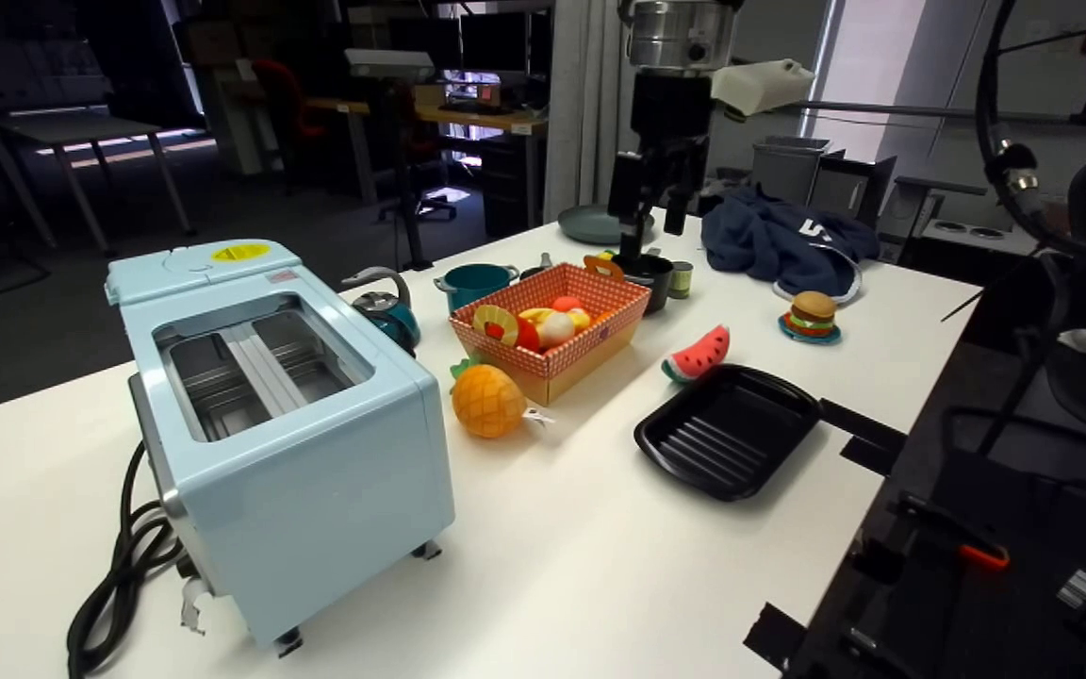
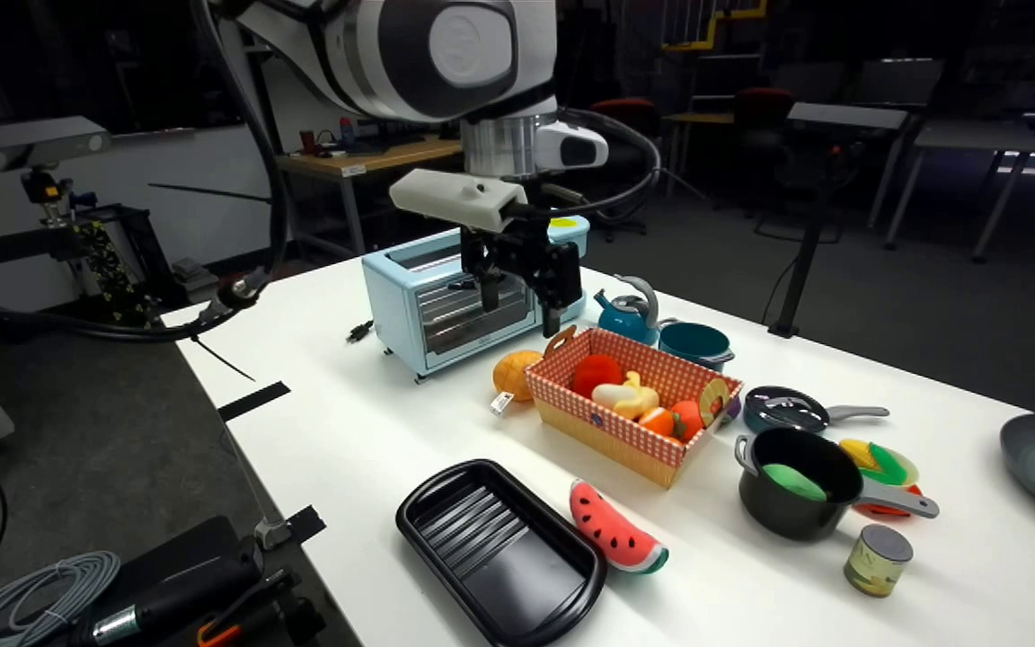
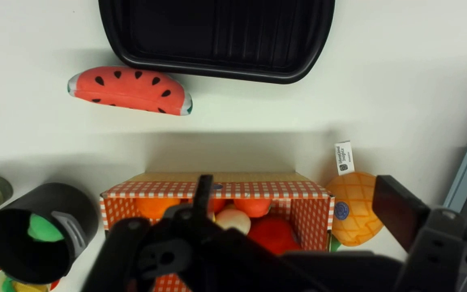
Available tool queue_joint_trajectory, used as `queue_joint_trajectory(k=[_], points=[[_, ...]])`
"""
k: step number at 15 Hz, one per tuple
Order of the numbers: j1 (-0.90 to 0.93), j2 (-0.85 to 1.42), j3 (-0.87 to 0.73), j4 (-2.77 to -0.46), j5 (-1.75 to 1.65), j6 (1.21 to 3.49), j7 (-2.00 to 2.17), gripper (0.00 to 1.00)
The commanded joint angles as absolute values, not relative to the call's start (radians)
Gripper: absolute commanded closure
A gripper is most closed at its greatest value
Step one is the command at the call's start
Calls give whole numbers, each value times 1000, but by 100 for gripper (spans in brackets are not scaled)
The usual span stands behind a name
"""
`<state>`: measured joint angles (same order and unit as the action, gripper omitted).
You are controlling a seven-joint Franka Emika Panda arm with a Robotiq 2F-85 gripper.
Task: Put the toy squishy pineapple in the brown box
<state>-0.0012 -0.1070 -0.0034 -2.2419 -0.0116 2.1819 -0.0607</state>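
We log the pineapple (image 1: 488,402) just beside the box (image 2: 607,436), gripper (image 2: 521,312) spread, empty and higher than the box; grasp, lift and placing, we judge, all remain.

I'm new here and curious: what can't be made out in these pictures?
Wrist view: gripper hides part of the box.
Wrist view: top edge cuts the pan short.
In an exterior view: box hides part of the pineapple.
In an exterior view: can, label too small to read.
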Motion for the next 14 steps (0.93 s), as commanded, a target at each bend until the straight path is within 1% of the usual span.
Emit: queue_joint_trajectory(k=[1, 9, 14], points=[[1, -94, -1, -2233, -12, 2179, -60, 0], [0, -92, -2, -2233, -12, 2179, -60, 0], [14, -11, 25, -2179, -19, 2280, 58, 0]])
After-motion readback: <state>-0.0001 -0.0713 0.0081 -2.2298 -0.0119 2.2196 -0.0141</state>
